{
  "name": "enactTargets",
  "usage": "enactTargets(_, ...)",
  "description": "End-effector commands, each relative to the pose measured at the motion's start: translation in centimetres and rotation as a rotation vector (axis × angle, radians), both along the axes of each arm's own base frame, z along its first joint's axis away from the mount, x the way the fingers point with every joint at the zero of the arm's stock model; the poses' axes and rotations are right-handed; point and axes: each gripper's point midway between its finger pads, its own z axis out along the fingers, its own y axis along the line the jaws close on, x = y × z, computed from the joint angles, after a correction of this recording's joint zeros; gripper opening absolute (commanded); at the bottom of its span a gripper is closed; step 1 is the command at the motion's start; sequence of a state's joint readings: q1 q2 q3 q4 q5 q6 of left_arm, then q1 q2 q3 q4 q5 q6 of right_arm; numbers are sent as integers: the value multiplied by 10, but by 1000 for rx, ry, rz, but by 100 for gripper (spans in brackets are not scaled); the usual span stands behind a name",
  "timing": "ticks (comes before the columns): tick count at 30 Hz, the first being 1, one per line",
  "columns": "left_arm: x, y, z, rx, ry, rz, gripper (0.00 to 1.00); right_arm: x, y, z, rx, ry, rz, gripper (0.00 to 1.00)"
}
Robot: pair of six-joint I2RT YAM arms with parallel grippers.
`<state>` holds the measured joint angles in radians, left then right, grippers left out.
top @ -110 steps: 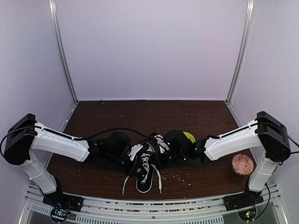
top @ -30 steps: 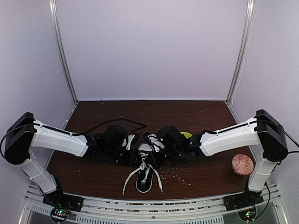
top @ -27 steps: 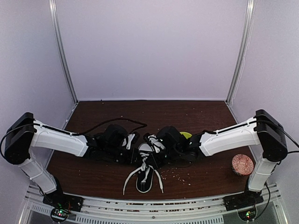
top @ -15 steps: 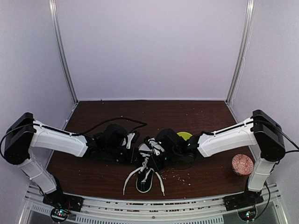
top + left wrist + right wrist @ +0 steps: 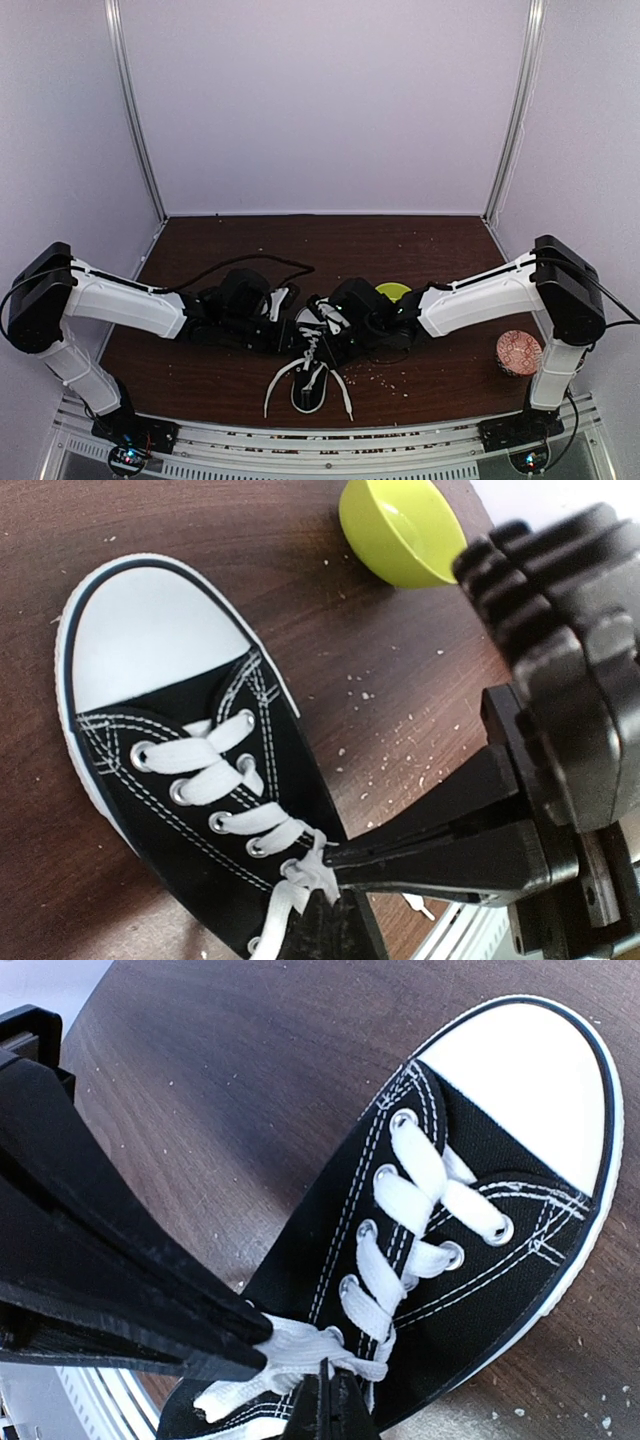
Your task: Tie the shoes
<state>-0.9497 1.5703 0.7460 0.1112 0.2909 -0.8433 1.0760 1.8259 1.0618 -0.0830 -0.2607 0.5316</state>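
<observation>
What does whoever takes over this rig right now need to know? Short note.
Left claw: shut on the lace at the top of the lacing.
Right claw: shut on the lace at the same spot, close beside the left.
Sneaker: flat on the table, toe pointing away from the near edge; loose lace ends trail toward that edge.
Done: laced up, both claws gripping.
Left: a first knot shows but no bow yet; cross, loop, pull tight.

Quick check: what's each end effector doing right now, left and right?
Left end effector: closed, pinching a lace.
Right end effector: closed, also pinching a lace.
</observation>
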Motion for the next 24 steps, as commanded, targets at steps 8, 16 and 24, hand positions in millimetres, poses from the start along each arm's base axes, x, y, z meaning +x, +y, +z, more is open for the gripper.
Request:
enactTargets(8,0,-15,18,-92,-27,-57,0,6,2,-6,-24,0,-39,0)
enactTargets(16,-6,-19,11,-94,7,-92,0,8,8,-4,8,8,-51,0)
enactTargets(24,7,4,22,-25,-89,3,12,6,4,-7,4,14,-59,0)
